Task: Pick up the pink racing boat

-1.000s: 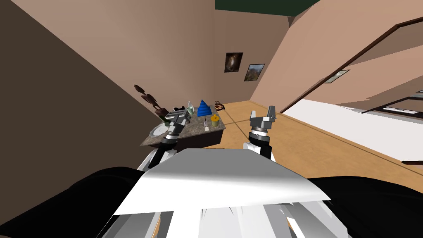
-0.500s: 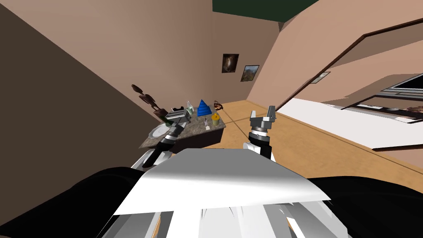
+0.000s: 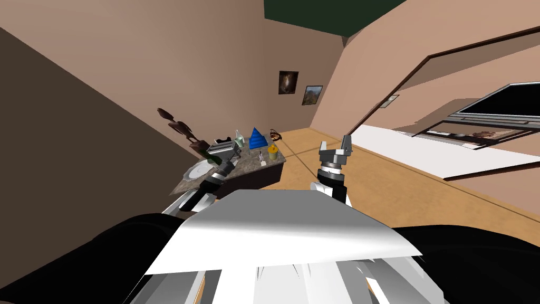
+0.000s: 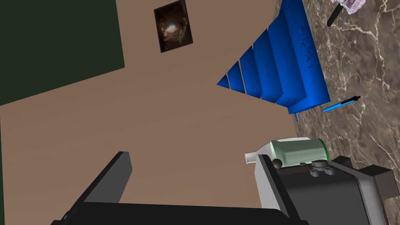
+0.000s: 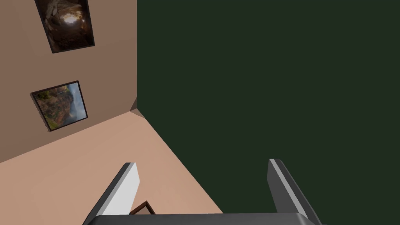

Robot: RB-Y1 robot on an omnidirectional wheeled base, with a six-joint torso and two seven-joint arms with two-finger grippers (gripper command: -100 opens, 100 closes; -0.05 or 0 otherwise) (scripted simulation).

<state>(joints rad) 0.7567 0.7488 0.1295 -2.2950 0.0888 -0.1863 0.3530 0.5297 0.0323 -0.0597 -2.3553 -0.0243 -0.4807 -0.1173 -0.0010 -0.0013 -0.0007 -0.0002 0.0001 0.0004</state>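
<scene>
- The pink racing boat (image 3: 260, 157) sits on the right part of the table (image 3: 247, 168), whose top is a brown-grey, marble-like slab with pale veins
- From the head view the boat is a very small, pale pink shape, on the near side of the blue stepped pyramid (image 3: 257, 138) and just left of the yellow pot (image 3: 272, 152)
- In the left wrist view the picture's edge cuts the boat off: what shows is a pale pink, glassy-looking hull end with a thin dark rod slanting out of it onto the table top; its finer form is too small to tell
- The left gripper (image 4: 192, 156) hangs over the left-middle part of the table with its two fingers spread wide and nothing between them
- The boat lies well apart from that gripper, to its right, with the pyramid's broad base between them in the left wrist view
- A blue pen (image 4: 340, 104) lies flat on the table top just beside the pyramid's base
- A pale green bottle (image 4: 299, 150) with a whitish neck stands near the tip of one left finger, and a dark grey appliance (image 4: 332, 191) with small knobs is right beside that finger; I cannot tell whether they touch
- A white plate (image 3: 199, 170) lies on the near left part of the table, and a dark figurine (image 3: 182, 129) rises at the far left by the wall
- The right gripper (image 3: 334, 142) is raised over the floor to the right of the table, well apart from it, its fingers spread and empty
</scene>
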